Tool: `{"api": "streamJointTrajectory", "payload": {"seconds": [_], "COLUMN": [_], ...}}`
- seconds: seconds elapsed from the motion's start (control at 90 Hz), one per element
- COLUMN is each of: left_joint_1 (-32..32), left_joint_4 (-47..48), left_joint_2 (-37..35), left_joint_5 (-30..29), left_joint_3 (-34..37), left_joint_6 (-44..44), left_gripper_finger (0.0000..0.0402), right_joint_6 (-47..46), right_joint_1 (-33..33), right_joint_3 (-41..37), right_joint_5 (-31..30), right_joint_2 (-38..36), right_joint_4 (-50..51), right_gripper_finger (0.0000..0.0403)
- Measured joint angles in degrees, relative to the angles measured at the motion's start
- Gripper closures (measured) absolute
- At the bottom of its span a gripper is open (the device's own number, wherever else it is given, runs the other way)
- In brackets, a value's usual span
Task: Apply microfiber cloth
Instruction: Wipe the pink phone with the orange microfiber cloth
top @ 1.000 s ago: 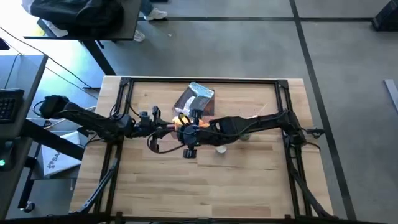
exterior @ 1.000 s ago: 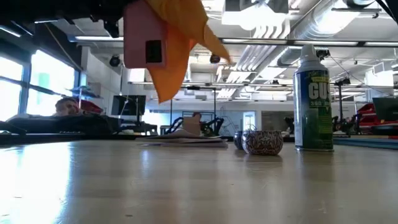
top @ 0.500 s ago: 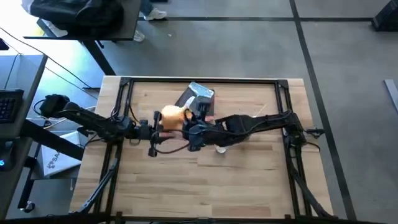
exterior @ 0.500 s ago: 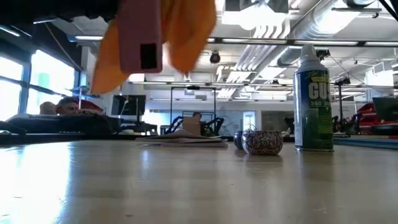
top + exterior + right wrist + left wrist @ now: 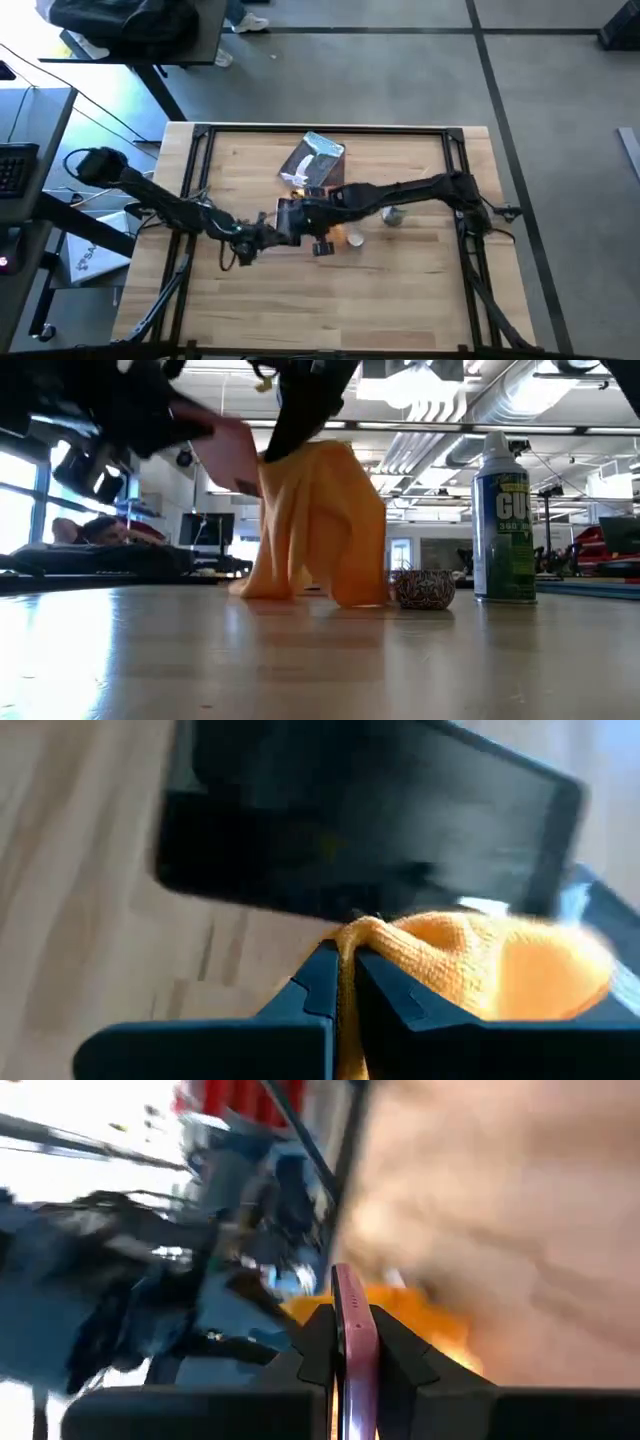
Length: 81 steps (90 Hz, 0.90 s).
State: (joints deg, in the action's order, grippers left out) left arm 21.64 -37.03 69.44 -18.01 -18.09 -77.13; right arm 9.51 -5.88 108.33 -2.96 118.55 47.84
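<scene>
My left gripper point(image 5: 272, 226) is shut on a pink-cased phone point(image 5: 232, 452), which tilts above the middle of the table with its dark screen point(image 5: 370, 830) toward my right gripper. That gripper point(image 5: 318, 214) is shut on the orange-yellow microfiber cloth point(image 5: 322, 520), right beside the phone. The cloth hangs down from the fingers next to the phone. In the left wrist view the cloth point(image 5: 425, 1325) shows just behind the phone's edge. My left gripper pinches the phone between its two fingers, one on each flat face, with the pink edge point(image 5: 352, 1335) standing up between them. The phone is lifted clear of the table and tilted. My right gripper pinches a bunched fold of the cloth point(image 5: 352, 942) between its two fingers, coming from above. The cloth hangs below the fingers in loose folds, and its lower ends point(image 5: 268, 588) rest on the table.
A grey-blue and white packet point(image 5: 316, 157) lies toward the far edge of the table. A green spray can point(image 5: 505, 510) and a small patterned bowl point(image 5: 424, 588) stand to the right of the cloth. Bare wood lies along the near edge.
My right gripper has gone down with the cloth, which hung high above the table and now touches it with its lower ends. My left gripper has moved toward the near edge and lowered the phone, which has tipped from upright to slanted.
</scene>
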Motion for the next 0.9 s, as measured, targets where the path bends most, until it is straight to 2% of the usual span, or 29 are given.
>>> {"api": "streamJointTrajectory", "payload": {"seconds": [0.1, 0.244, 0.322, 0.422, 0.7, 0.833, 0.9], "left_joint_1": [0.77, 1.87, 2.18, 2.59, 2.59, 3.17, 4.0], "left_joint_4": [0.2, -4.09, -7.28, -11.78, -22.6, -24.36, -24.57], "left_joint_2": [5.9, 13.58, 17.16, 21.12, 29.13, 30.79, 31.57], "left_joint_5": [-4.9, -9.83, -11.79, -11.32, -4.73, -0.16, 1.25], "left_joint_3": [0.0, -0.02, 0.0, -0.07, -0.17, -0.28, -0.37], "left_joint_6": [-4.73, -10.51, -12.36, -15.25, -15.96, -7.63, -4.97], "left_gripper_finger": [0.0386, 0.0386, 0.0387, 0.0387, 0.0387, 0.0387, 0.0387], "right_joint_6": [2.37, 4.43, 4.56, 5.52, 9.05, 13.43, 14.79], "right_joint_1": [2.41, 5.74, 6.57, 6.6, 5.47, 4.94, 4.92], "right_joint_3": [-2.05, -7.34, -11.86, -17.44, -30.02, -32.28, -32.34], "right_joint_5": [2.56, 18.29, 22.85, 23.38, 23.11, 22.88, 20.16], "right_joint_2": [-1.48, -1.5, -1.48, -1.46, -1.14, -1.13, -1.11], "right_joint_4": [-4.01, -16.03, -23.97, -29.64, -51.12, -53.76, -53.08], "right_gripper_finger": [0.0403, 0.0403, 0.0403, 0.0403, 0.0403, 0.0403, 0.0403]}}
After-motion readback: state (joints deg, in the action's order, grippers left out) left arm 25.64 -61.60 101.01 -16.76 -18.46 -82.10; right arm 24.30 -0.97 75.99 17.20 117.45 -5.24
